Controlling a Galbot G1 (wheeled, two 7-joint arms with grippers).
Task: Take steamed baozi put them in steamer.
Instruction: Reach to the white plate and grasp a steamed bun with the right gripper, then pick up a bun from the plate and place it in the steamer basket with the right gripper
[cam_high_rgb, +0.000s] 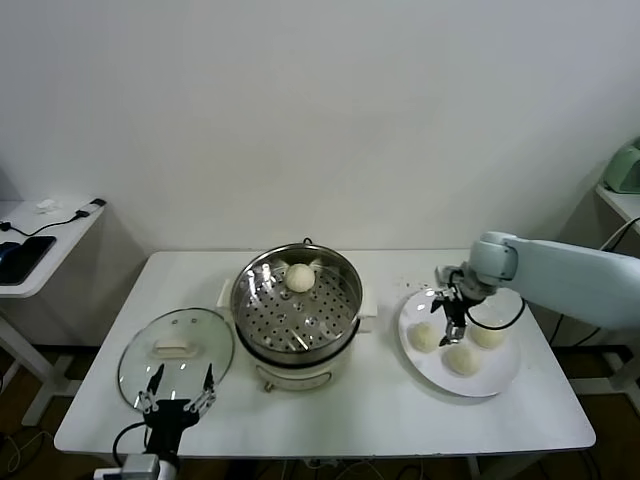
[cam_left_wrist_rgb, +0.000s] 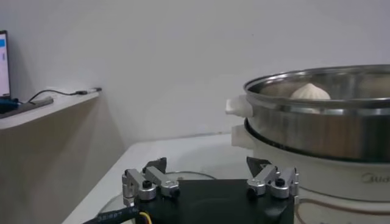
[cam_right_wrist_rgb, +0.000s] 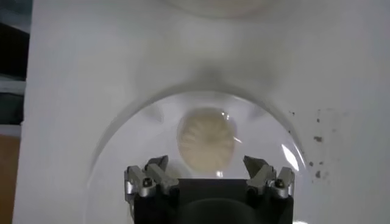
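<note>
Over on the left, the left gripper (cam_high_rgb: 178, 392) is held nearly level at the near edge of the white rectangular table (cam_high_rgb: 330, 425), its jaws spread wide and holding nothing. It sits just beside the round glass lid (cam_high_rgb: 176, 352), which lies flat on the tabletop. In the middle stands the large round shiny stainless-steel steamer (cam_high_rgb: 297, 305) on its white base, and one cream-white baozi in the steamer (cam_high_rgb: 300, 277) rests on the perforated tray toward the far rim. Moving right, a flat white round plate (cam_high_rgb: 500, 378) carries three smooth cream-white baozi on the plate (cam_high_rgb: 460, 358). The right gripper (cam_high_rgb: 452, 318) points down over the plate's far-left part, jaws wide apart and gripping nothing, just to the right of the leftmost bun (cam_high_rgb: 424, 337).

The right wrist view looks straight down and shows what the head view cannot: that bun's pleated top, lying between the two open fingertips (cam_right_wrist_rgb: 148, 178) but beyond them, not touched, with dark specks scattered on the table beside the plate. The left wrist view gives a low side look, with the steamer's steel wall and white side handle (cam_left_wrist_rgb: 237, 107) rising behind the open left fingers (cam_left_wrist_rgb: 145, 183), and the lone bun peeking over the rim.

Behind it all is a plain white wall (cam_high_rgb: 320, 110). At far left a white side desk (cam_high_rgb: 40, 250) holds a dark device and a cable.
</note>
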